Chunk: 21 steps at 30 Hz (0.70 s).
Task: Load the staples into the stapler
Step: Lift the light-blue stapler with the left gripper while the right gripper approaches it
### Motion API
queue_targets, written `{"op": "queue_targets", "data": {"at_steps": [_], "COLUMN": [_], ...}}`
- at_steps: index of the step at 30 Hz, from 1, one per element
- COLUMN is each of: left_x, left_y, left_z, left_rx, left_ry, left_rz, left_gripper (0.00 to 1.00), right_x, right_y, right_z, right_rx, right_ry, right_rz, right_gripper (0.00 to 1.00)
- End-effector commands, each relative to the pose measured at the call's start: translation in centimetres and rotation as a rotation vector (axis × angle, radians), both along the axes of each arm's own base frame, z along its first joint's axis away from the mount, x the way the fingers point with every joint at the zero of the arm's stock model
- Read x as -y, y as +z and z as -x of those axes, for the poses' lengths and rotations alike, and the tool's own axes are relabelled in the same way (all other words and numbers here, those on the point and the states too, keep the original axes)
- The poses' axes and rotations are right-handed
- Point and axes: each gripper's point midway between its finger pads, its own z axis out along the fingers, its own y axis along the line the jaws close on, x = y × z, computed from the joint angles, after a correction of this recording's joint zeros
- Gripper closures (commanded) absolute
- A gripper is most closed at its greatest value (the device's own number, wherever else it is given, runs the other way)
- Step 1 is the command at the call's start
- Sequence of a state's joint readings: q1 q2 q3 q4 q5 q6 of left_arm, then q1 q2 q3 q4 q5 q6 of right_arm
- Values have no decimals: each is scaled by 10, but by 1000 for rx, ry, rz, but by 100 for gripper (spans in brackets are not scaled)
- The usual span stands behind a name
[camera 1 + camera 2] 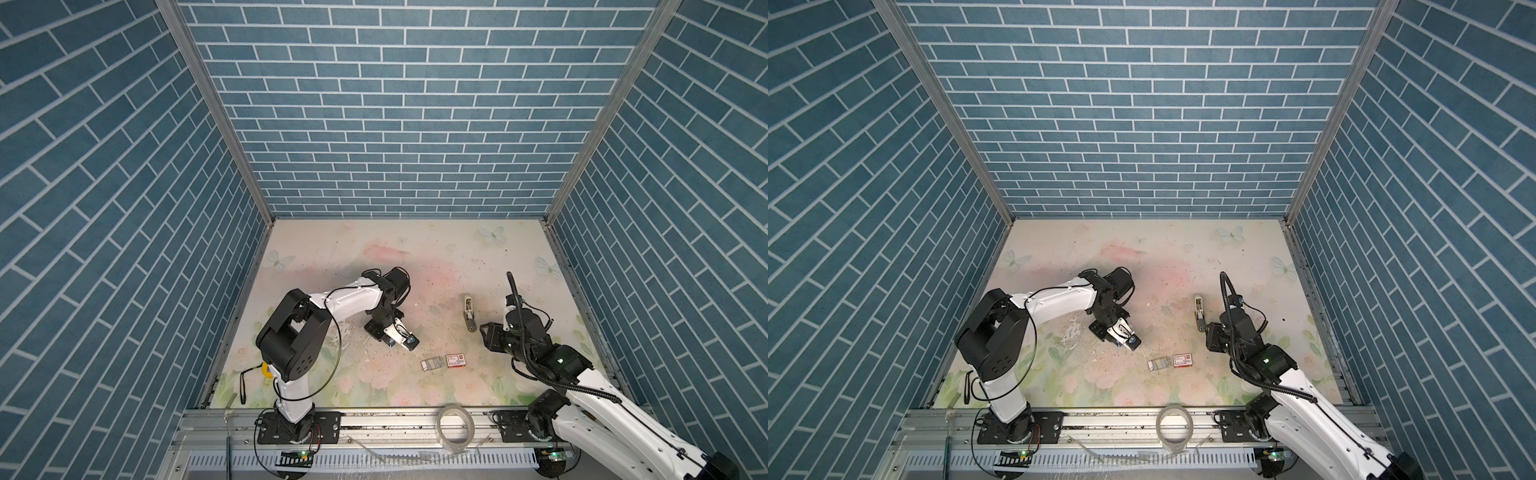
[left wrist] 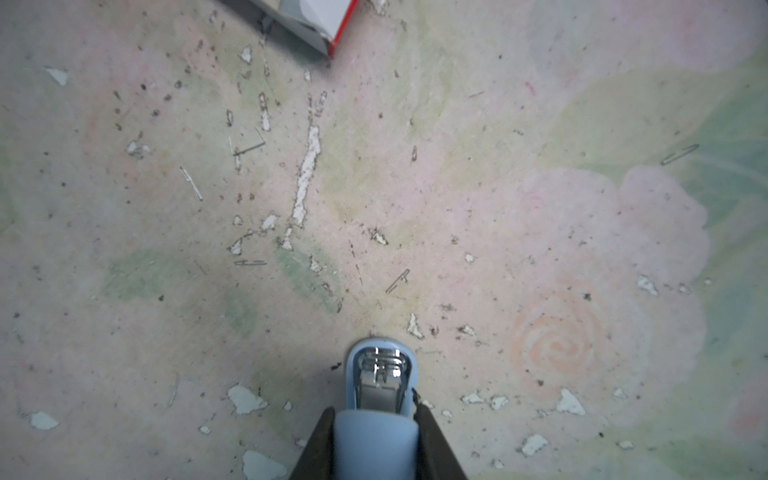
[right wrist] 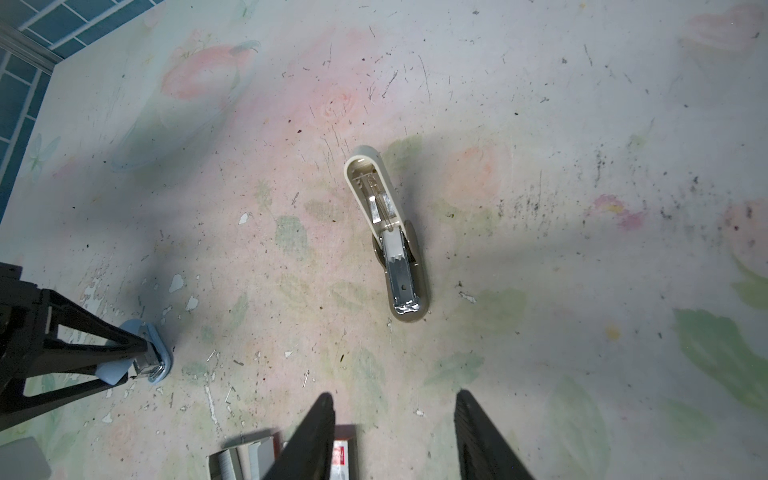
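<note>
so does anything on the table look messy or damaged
Yes: loose single staples lie scattered over the floral table mat, whose print is chipped into white flakes. The beige plastic stapler lies hinged wide open. The light blue stapler in the left claw looks intact.

Red-and-white cardboard box flat on floral tabletop, between left claw and right claw; clear tape roll on front rail, well apart from both.

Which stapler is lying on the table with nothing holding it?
The cream stapler. It lies free, flipped open with its metal staple track showing. The blue stapler is pinched in the left gripper.
</note>
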<state>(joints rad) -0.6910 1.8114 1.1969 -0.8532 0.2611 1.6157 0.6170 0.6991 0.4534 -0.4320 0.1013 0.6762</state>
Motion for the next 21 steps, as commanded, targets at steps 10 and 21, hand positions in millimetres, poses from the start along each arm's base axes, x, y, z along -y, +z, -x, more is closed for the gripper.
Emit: {"op": "queue_targets", "data": {"at_steps": [10, 21], "left_x": [5, 35], "left_y": [10, 69], "left_z": [-4, -31], "left_rx": [2, -35], "left_ry": [128, 410], "left_rz": [25, 198], "left_gripper": [90, 90], "right_x": [-8, -66], "right_y": [12, 40], "right_z": [-4, -10], "right_rx": [22, 5], "right_ry": [11, 221], "right_rz": [-42, -216], "right_gripper": [53, 53]}}
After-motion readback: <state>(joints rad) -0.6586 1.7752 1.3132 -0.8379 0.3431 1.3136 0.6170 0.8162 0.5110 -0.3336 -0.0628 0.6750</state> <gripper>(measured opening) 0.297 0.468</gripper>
